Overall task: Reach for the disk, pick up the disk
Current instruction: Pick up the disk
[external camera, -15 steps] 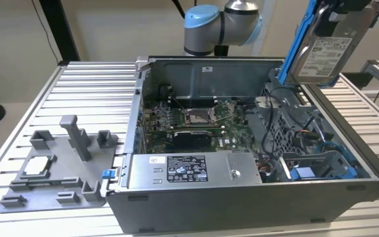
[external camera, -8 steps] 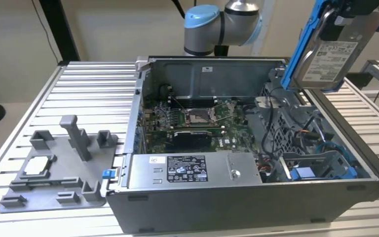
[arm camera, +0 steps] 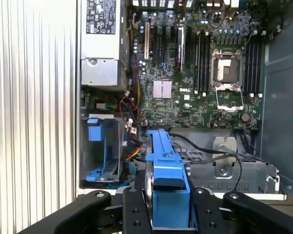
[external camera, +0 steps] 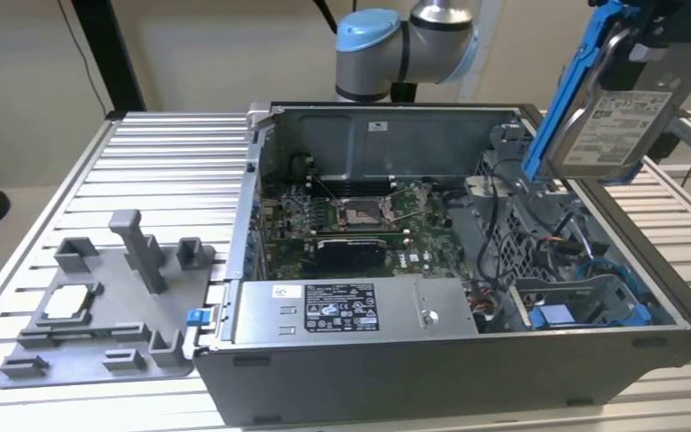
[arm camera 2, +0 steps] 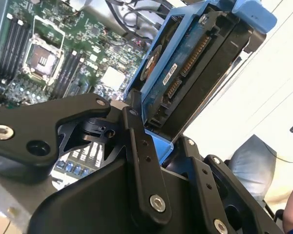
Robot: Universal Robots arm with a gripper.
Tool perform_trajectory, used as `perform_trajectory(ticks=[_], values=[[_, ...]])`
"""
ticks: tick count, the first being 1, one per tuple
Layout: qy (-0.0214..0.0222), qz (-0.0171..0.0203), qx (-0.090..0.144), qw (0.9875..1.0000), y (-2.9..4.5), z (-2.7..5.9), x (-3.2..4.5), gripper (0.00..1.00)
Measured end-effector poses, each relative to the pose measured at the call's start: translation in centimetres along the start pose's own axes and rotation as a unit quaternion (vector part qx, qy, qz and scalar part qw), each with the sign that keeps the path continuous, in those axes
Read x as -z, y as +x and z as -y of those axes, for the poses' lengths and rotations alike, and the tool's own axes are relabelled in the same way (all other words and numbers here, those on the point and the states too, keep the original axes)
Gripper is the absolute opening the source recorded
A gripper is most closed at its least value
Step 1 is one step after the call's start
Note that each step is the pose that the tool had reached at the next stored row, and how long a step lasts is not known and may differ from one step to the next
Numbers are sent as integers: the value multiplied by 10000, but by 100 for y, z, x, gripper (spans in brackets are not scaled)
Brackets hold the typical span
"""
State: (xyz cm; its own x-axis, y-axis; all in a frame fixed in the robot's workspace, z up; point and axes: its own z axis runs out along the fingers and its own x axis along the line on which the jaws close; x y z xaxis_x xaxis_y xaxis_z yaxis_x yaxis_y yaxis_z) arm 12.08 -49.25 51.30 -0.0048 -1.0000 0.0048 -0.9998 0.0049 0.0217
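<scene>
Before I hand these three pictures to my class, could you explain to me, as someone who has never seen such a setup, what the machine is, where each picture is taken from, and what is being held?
The machine is a robot arm in grey metal with blue joint caps, ending in a black gripper. The exterior view is taken by a camera standing off the arm. It shows an opened grey desktop computer case lying on a ribbed metal table, with a grey plastic holder tray beside it on the exterior view's left. Both wrist views come from cameras riding on the arm, looking down past the gripper at the green circuit board inside the case. The gripper is shut on the disk, a flat silver-grey hard drive with a white label and bright blue plastic rails, held lifted above the case.
</scene>
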Motion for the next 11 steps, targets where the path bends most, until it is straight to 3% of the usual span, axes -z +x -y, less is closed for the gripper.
perform_trajectory(ticks=[11], values=[[0, -1, -1, 10000, 405, -47, -28, 0]])
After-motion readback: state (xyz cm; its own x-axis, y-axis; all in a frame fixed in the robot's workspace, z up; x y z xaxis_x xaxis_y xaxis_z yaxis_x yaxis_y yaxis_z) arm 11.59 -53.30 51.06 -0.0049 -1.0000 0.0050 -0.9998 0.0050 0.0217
